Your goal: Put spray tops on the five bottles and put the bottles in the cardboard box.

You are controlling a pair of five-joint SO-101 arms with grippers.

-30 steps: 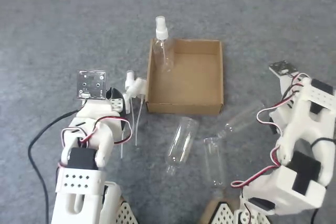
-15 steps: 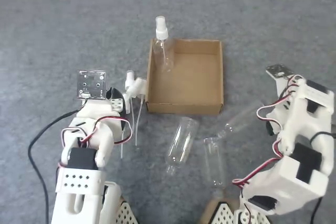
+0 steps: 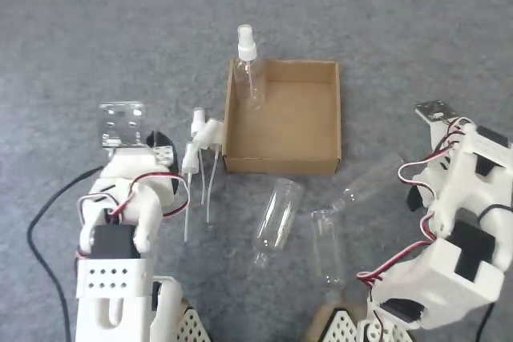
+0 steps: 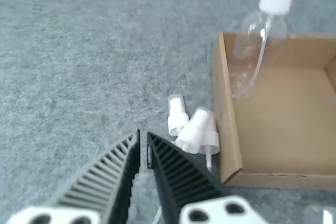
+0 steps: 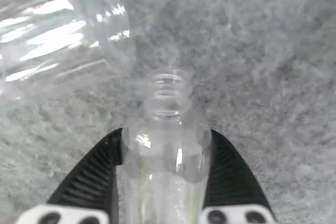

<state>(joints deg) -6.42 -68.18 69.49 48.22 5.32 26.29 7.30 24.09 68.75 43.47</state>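
Progress check: one clear plastic bottle with white spray top [image 3: 248, 70] stands in the upper-left corner of the brown cardboard box [image 3: 280, 164], frame centre. Loose white spray tops [image 3: 204, 130] lie just left of the box on the grey tabletop [image 3: 96, 46]. Left hand [image 4: 143, 136] is pressed nearly together, empty, near them. Right hand [image 5: 165, 137] pinches a clear uncapped bottle [image 5: 164, 171] lying at lower right; three more uncapped bottles [image 3: 276, 214] lie beside it. Judgement: one bottle finished, the others need capping and boxing.

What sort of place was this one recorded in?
Probably a lab or hobby workbench: two small white arms with exposed wiring on a grey felt-like table cover, plus staged props: a cardboard box, clear bottles and loose spray tops.
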